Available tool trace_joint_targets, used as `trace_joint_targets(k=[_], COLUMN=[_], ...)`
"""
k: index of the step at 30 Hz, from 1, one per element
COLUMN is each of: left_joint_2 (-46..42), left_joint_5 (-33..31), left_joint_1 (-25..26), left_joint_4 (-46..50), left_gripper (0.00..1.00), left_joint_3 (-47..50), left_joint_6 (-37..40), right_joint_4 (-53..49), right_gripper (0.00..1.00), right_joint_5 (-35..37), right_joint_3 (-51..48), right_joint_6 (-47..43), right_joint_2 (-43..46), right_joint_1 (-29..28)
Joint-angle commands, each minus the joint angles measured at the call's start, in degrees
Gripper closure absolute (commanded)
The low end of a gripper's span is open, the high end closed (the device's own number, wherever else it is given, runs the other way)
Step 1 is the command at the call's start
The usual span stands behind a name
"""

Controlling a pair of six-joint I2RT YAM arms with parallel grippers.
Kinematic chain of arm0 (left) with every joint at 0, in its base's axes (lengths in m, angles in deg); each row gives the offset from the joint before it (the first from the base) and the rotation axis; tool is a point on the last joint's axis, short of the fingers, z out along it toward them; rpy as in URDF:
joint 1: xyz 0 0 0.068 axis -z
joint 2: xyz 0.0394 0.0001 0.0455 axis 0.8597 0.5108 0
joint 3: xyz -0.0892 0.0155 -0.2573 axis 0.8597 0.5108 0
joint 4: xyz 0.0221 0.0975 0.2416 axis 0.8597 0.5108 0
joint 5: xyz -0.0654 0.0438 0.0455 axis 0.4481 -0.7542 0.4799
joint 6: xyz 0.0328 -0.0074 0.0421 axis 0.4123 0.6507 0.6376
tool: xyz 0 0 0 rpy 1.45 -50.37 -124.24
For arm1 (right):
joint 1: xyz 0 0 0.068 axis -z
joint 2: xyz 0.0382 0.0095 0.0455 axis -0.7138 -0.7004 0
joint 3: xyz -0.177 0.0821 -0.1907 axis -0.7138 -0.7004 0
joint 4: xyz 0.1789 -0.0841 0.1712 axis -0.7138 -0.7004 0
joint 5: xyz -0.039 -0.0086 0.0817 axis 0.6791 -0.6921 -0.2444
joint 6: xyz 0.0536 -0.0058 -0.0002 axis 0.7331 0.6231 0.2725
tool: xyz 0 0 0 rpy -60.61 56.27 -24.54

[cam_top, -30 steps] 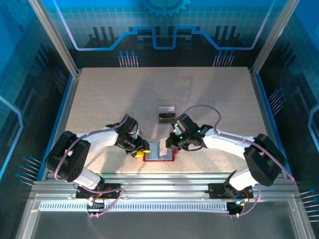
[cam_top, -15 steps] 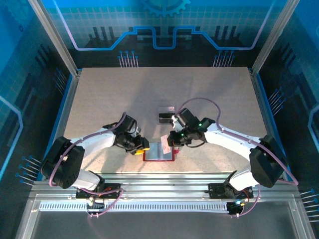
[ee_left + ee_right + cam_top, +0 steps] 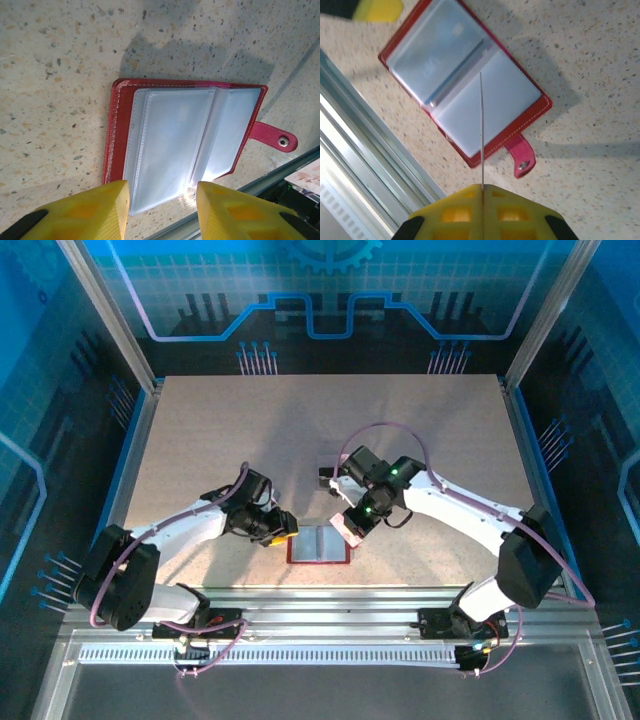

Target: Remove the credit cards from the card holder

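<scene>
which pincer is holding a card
The right pincer: a card is pinched edge-on between its yellow fingers, above the open card holder. The left pincer gapes empty.

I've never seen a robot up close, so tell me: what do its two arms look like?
The left arm and right arm are slim white segments joined by chunky black joints. A thin purple cable loops along each. The jaws are bright yellow blocks, and small green lights glow on the right arm.

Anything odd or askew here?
Nothing damaged or spilled. The card holder lies open, one clear sleeve not quite flat. The right end effector pinches one card edge-on by it; the left end effector is open beside it.
</scene>
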Motion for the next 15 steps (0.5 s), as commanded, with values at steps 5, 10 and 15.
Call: trace_joint_targets(k=[5, 10, 15], left_joint_2=[-2.51, -3.88, -4.54], left_joint_5=[-0.54, -1.15, -1.07], left_joint_1=[-0.44, -0.92, -1.22], left_joint_4=[0.46, 0.25, 0.2], left_gripper=[0.6, 0.6, 0.6], left_joint_3=[0.05, 0.71, 0.98], left_joint_6=[0.07, -0.37, -0.54], right_joint_4=[-11.2, -13.81, -15.72], right_gripper=[1.0, 1.0, 1.0], right_joint_5=[6.24, 8.44, 9.79], right_joint_3=[5.65, 8.18, 12.1], right_joint_6=[-16.39, -23.76, -30.24], right_joint_2=[-4.67, -6.43, -7.9], right_joint_1=[-1.94, -2.13, -2.1])
